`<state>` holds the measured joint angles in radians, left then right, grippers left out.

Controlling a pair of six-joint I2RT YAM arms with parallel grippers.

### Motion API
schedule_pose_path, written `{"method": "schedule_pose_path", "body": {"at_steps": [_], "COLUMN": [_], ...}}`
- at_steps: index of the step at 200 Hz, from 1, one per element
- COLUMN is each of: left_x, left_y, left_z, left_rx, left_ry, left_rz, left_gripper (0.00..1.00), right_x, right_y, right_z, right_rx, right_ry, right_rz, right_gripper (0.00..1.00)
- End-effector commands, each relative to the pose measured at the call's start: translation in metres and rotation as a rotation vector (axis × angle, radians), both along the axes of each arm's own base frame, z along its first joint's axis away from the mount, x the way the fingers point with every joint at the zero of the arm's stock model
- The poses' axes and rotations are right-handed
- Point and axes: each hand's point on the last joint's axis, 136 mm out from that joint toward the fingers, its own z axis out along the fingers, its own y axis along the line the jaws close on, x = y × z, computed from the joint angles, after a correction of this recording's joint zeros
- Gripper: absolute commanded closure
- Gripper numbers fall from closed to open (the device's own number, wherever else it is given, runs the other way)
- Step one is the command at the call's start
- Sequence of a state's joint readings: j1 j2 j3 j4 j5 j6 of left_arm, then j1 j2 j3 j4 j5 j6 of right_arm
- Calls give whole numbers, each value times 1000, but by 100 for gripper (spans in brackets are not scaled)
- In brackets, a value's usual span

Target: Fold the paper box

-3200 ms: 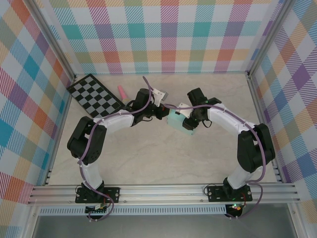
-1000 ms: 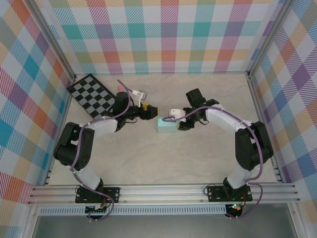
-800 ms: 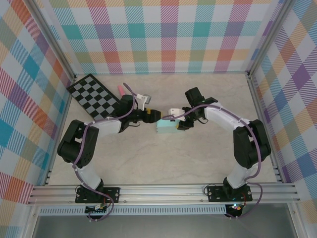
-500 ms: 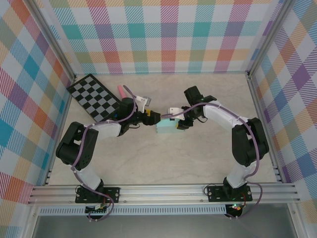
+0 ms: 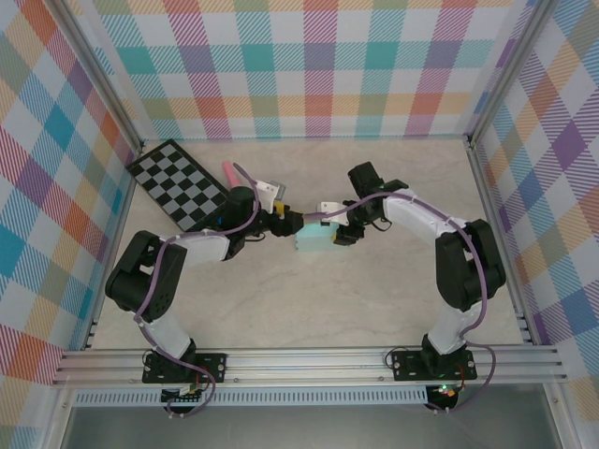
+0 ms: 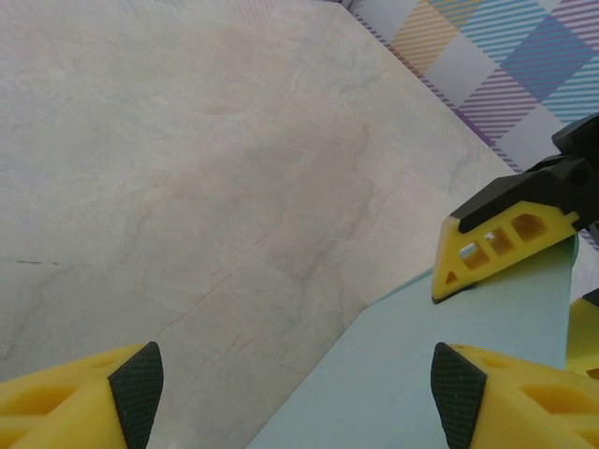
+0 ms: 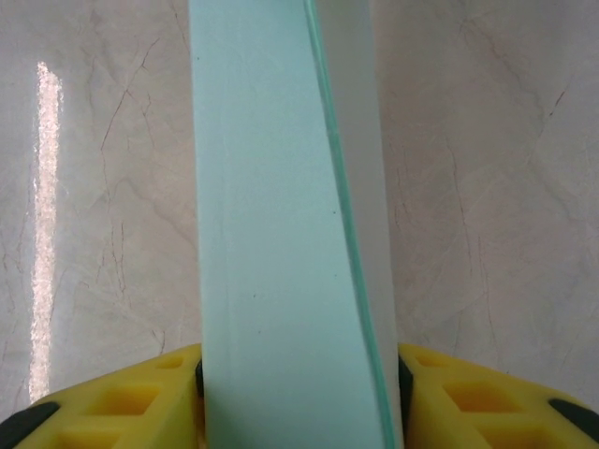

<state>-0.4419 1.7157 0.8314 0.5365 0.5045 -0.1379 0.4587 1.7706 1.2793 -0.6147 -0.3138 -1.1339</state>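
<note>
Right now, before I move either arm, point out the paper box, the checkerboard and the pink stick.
paper box (image 5: 312, 241): top external view, middle of its mint top face.
checkerboard (image 5: 181, 182): top external view, centre of the board.
pink stick (image 5: 227, 172): top external view, midway along its length.

left gripper (image 5: 291, 223): has moved right over the last second, from clear of the paper box (image 5: 313, 241) up to its left edge
left arm: shoulder link swung inward
paper box: now further left and flatter than three seconds ago
right gripper (image 5: 331, 228): has followed it left
right arm: elbow drawn in
</note>
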Motion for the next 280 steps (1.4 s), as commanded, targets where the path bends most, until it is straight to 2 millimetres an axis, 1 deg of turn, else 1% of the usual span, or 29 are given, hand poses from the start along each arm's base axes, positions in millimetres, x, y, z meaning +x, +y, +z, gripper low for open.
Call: {"method": "schedule_pose_path", "body": {"at_steps": [1,19,49,61,72,93,124,134,144,153,161,169,177,182,186,190,195,206,210,213,214,226,242,261,280], "left_x": [-32,-30,-28,-28,-27,-27,-28,-29,-29,-28,-29,-29,-28,-29,-28,-28,-29,-29,-29,-29,-29,-30,-28,-28,-28], "left_y": [-3,-3,-4,-4,-3,-2,-1,-1,-1,-1,-1,-1,0,-1,0,0,-1,0,0,-1,-1,-1,-2,-2,-1], "left_z": [-69,-70,-73,-73,-74,-75,-76,-77,-78,-78,-79,-79,-79,-80,-80,-80,-80,-79,-79,-79,-79,-80,-79,-79,-80], "left_rx": [145,148,165,167,170,177,181,183,185,186,188,187,189,189,189,188,189,187,187,186,186,186,185,183,183], "left_ry": [180,187,200,203,204,207,210,214,217,220,223,222,224,225,226,226,228,229,230,230,230,231,231,230,234], "left_rz": [-54,-51,-55,-53,-50,-45,-45,-45,-47,-44,-46,-45,-41,-40,-39,-39,-40,-36,-36,-37,-37,-38,-38,-35,-32], "left_gripper": [23,24,24,24,25,25,25,25,25,26,26,26,26,26,26,26,26,26,26,26,26,26,26,26,26], "right_x": [-23,-19,-13,-13,-13,-17,-26,-26,-19,-4,14,33,41,38,34,28,22,10,6,4,3,-7,-14,-14,-10], "right_y": [7,7,4,3,2,0,-7,-10,-14,-24,-38,-63,-97,-116,-124,-128,-131,-124,-118,-116,-113,-100,-91,-83,-73], "right_z": [-16,-7,7,18,33,54,67,75,89,108,123,135,140,138,135,133,131,128,131,128,130,125,118,108,101], "right_rx": [42,47,74,107,161,236,295,332,391,451,502,554,602,632,659,686,719,793,821,827,834,821,761,726,684], "right_ry": [103,84,44,40,41,27,7,2,1,-7,-10,5,86,184,285,391,520,754,826,860,882,1053,1186,1296,1335], "right_rz": [13,6,-13,-24,-43,-66,-107,-143,-237,-392,-598,-879,-1207,-1391,-1489,-1549,-1608,-1643,-1628,-1634,-1620,-1613,-1631,-1654,-1656], "right_gripper": [48,48,43,41,40,35,35,35,35,35,35,35,36,37,39,37,37,39,40,40,41,40,38,38,42]}}
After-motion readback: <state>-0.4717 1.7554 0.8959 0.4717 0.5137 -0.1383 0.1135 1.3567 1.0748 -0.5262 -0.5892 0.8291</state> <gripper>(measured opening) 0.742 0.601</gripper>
